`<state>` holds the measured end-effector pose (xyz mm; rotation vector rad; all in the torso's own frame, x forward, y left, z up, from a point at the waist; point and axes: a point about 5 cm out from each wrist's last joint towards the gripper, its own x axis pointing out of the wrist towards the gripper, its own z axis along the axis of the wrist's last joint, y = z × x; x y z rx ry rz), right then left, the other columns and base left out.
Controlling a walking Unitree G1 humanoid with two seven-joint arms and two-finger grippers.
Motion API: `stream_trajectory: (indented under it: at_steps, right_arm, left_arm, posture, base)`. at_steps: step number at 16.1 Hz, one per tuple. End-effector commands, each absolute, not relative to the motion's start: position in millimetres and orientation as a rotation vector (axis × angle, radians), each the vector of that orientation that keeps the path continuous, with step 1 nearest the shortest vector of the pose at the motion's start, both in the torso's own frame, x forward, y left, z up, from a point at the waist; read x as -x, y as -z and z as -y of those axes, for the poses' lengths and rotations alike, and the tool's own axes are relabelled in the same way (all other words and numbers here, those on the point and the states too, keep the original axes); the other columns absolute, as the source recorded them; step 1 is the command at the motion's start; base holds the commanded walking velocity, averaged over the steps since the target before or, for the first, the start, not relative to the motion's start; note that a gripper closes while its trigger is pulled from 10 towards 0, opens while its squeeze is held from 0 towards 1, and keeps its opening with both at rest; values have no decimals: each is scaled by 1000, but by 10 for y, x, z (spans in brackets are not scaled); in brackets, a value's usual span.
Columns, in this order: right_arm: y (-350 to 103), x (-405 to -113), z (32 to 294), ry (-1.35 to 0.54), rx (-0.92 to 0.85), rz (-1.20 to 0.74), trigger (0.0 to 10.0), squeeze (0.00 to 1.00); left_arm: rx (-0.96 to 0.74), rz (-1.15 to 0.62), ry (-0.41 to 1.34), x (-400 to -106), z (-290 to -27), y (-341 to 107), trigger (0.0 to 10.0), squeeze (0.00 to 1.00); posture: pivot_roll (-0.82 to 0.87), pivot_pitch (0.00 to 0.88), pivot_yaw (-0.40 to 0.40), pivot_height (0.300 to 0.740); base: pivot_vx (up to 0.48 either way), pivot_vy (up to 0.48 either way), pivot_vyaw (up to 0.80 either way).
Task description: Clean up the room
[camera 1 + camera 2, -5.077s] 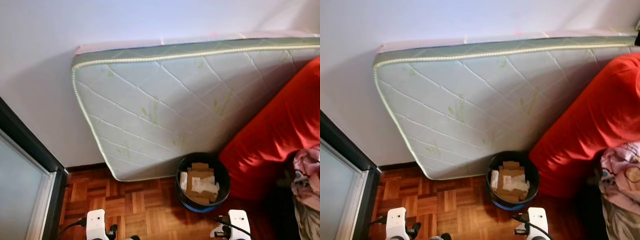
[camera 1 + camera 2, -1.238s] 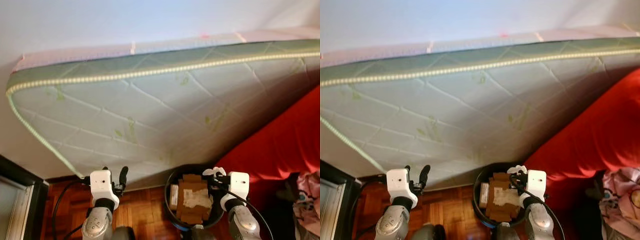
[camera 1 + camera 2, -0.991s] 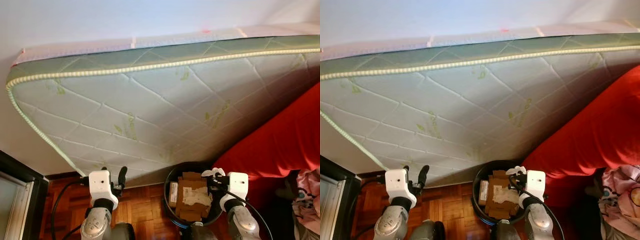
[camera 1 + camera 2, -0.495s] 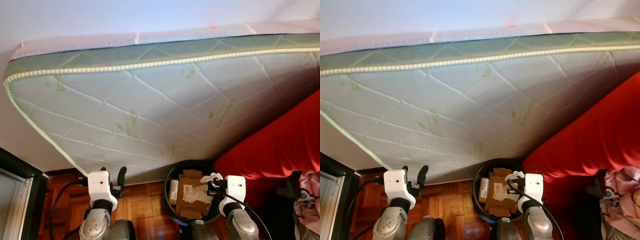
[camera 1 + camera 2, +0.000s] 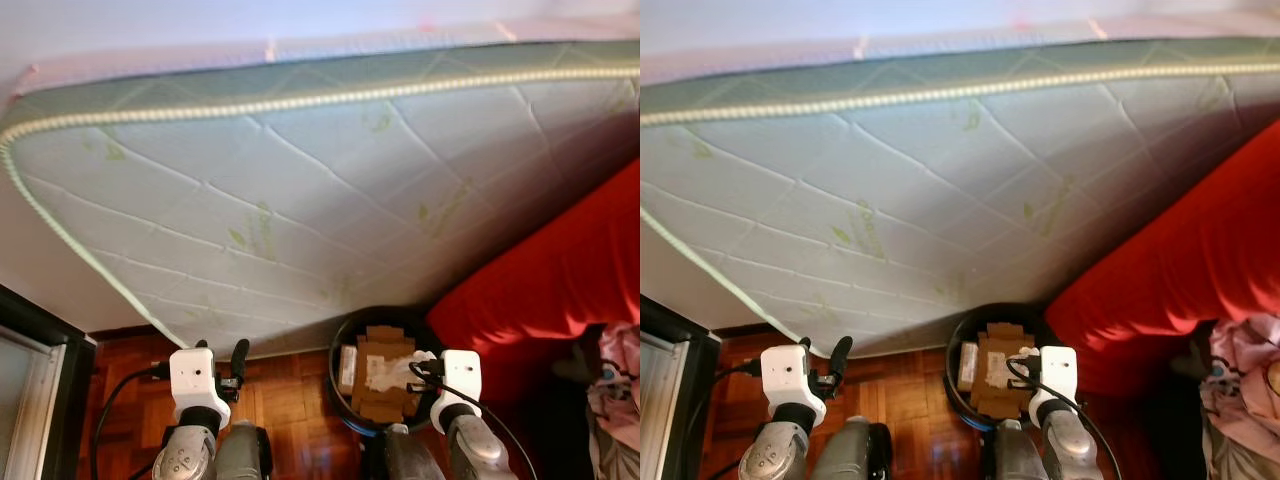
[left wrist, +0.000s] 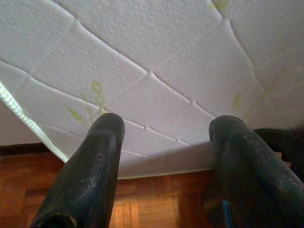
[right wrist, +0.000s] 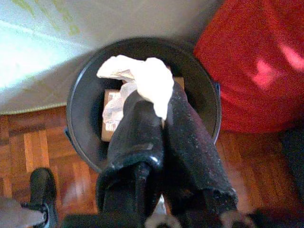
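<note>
A black round bin point(image 5: 338, 372) stands on the parquet against a leaning mattress, with flat cardboard pieces point(image 5: 378, 388) inside it. My right gripper point(image 7: 159, 102) is shut on a crumpled white paper wad point(image 7: 142, 78) and hangs directly over the bin's point(image 7: 78, 102) mouth. In the left eye view the wad point(image 5: 424, 356) sits above the bin's right rim. My left gripper point(image 6: 164, 142) is open and holds nothing, pointing at the mattress's lower edge left of the bin; its fingers point(image 5: 238, 358) rise beside its white wrist block.
A quilted white-and-green mattress point(image 5: 300, 170) leans on the wall behind the bin. Right of the bin bulges a red cushion or sofa point(image 5: 540, 290), with a heap of clothes point(image 5: 615, 370) at its edge. A dark door frame point(image 5: 40, 345) borders the left.
Since five seconds ago I have come closer to the bin and both arms have risen into view. Over the last second the right gripper kept the wad above the bin; the view shifted slightly.
</note>
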<state>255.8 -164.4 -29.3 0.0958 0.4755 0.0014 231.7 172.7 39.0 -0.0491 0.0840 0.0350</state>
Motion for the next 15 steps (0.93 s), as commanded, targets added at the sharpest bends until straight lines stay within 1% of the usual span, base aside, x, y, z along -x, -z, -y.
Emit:
stream_trajectory:
  at_steps: [1,5,7,11,12,15]
  right_arm:
    - [378,-2476,1659,17,-110,-536,10000,0]
    - [385,-2545,1678,44,-145,-619,10000,0]
    - [371,-2579,1707,48,-146,-638,10000,0]
    - [345,-2605,1785,48,-128,-633,10000,0]
    - [321,-2626,1840,54,-127,-624,10000,0]
    - [197,-2760,1884,35,-138,-568,10000,0]
  left_arm:
    - [47,-117,-31,-2244,-1713,-340,10000,0]
    - [57,-113,-14,-2242,-1660,-393,10000,0]
    - [65,-92,3,-2321,-1598,-475,10000,0]
    - [75,-50,27,-2391,-1526,-609,10000,0]
    - [82,-31,35,-2404,-1494,-687,10000,0]
    - [90,-15,41,-2353,-1460,-781,10000,0]
  posture:
    - [81,304,-26,662]
    - [94,331,-24,662]
    - [128,372,-29,662]
    - [154,408,-32,662]
    - [163,428,-32,662]
    - [181,454,-33,662]
  base:
    - [0,0,0]
    - [0,0,0]
    - [0,0,0]
    - [0,0,0]
    - [0,0,0]
    - [0,0,0]
